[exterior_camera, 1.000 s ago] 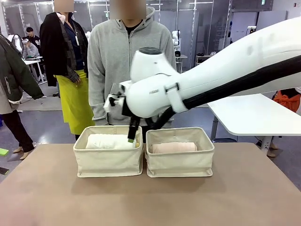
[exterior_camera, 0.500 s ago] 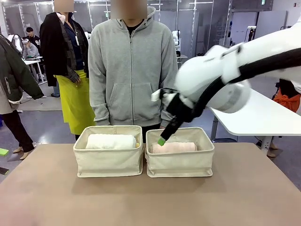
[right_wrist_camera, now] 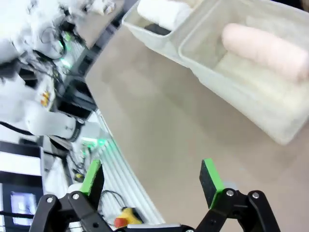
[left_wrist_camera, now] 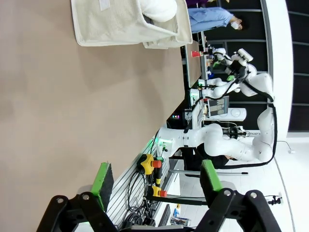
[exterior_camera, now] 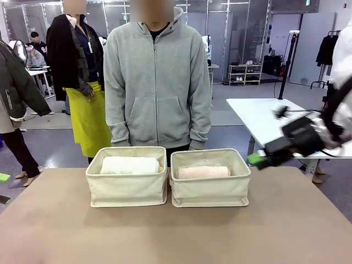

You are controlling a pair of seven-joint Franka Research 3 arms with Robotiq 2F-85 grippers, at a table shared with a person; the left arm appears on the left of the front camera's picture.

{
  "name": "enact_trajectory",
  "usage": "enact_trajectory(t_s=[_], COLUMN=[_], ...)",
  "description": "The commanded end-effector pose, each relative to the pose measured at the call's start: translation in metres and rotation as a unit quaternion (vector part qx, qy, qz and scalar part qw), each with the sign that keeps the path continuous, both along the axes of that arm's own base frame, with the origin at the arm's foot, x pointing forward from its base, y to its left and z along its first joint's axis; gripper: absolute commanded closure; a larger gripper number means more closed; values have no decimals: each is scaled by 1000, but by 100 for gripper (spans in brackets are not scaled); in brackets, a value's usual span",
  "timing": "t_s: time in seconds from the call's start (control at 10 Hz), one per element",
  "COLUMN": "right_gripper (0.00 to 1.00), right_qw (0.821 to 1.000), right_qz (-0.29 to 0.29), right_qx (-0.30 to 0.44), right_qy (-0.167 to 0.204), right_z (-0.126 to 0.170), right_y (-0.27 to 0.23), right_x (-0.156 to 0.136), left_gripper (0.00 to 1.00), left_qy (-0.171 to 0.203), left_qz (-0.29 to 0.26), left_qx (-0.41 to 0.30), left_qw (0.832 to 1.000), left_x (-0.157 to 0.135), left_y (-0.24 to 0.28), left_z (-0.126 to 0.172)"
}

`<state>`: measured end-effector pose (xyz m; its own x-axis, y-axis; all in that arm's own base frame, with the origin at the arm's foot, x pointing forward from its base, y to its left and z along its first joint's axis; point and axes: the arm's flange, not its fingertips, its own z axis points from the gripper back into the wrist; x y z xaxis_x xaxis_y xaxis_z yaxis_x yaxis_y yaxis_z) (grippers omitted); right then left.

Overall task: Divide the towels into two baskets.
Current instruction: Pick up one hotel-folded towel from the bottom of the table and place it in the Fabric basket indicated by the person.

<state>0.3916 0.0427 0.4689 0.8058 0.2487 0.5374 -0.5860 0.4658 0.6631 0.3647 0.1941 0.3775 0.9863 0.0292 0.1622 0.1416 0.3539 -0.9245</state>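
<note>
A person in a grey hoodie [exterior_camera: 157,77] stands behind two cream canvas baskets side by side on the brown table [exterior_camera: 176,231]. The left basket [exterior_camera: 127,184] holds a white towel roll [exterior_camera: 130,165]; the right basket [exterior_camera: 210,186] holds a pale pink towel roll [exterior_camera: 203,172]. At far right, the right gripper [exterior_camera: 257,160] hangs released and empty beside that basket. The left gripper [left_wrist_camera: 157,180] is likewise spread, grasping nothing.
</note>
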Motion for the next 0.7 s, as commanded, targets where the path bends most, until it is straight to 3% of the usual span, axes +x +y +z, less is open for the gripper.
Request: enact_trajectory(t_s=[0.0, 0.2, 0.3, 0.6], right_gripper=[0, 0, 0, 0], right_qw=[995, 983, 972, 951], right_qz=[-75, -136, -178, -241], right_qx=[58, 93, 117, 159], right_qy=[39, 77, 97, 109], right_z=[-8, -35, -53, -75], right_y=[-53, -108, -136, -170], right_x=[-26, -72, -113, -187], left_gripper=[8, 8, 8, 8], left_qy=[-7, -7, -7, -7], left_qz=[5, 5, 5, 5], left_qx=[-8, -8, -8, -8], left_qw=[1000, 1000, 1000, 1000], left_x=[-2, -2, -2, -2], left_y=[-1, -1, -1, -1], left_z=[2, 2, 2, 2])
